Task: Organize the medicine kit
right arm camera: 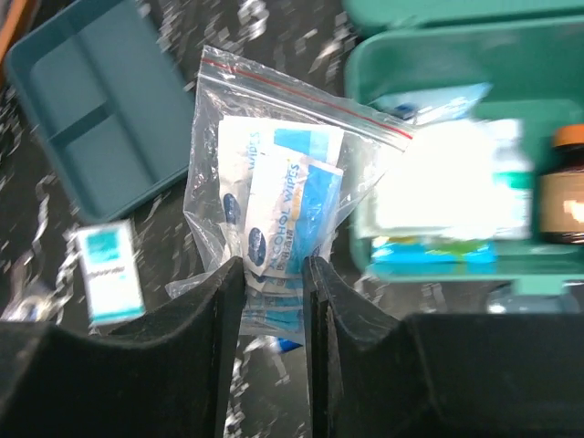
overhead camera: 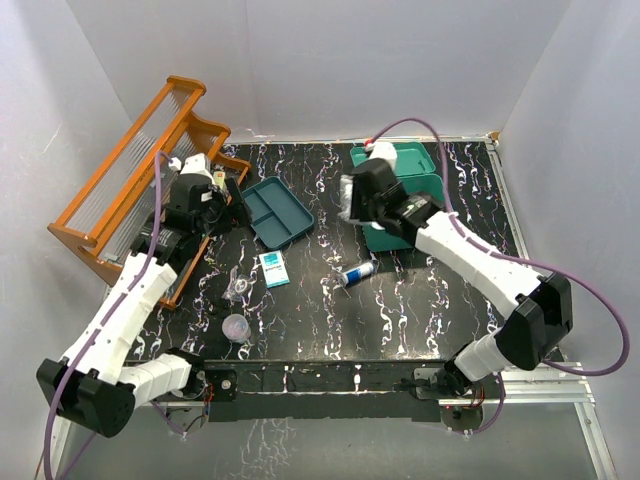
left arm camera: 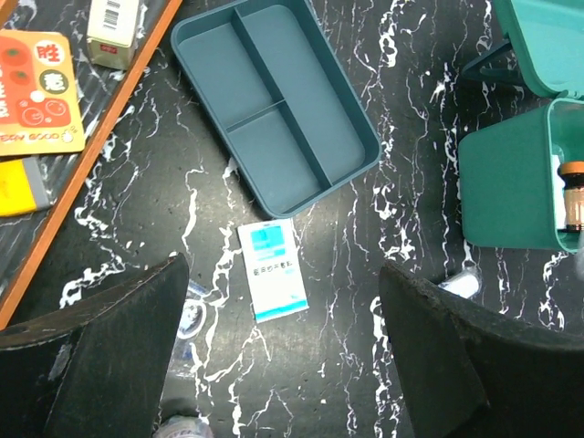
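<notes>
From above: medicine kit (overhead camera: 415, 165) open, its insert tray (overhead camera: 278, 210) out, left of the kit; a carton (overhead camera: 273, 268) and tube (overhead camera: 358, 272) loose on the bench (overhead camera: 330, 320) in front of it. Left wrist: left end effector (left arm camera: 283, 356) released, empty, over the carton. Right wrist: right end effector (right arm camera: 274, 301) clenched on a zip bag of wipes (right arm camera: 274, 173), just left of the kit, which already holds a few items. Looks partway: loose pieces and tray remain.

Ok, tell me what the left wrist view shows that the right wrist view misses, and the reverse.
Only the left wrist view: an orange card and a barcoded box. Only the right wrist view: a zip bag of alcohol wipes pinched in the right gripper. Both: the divided tray, the small white-blue box, the teal kit box and the amber bottle inside it.
</notes>
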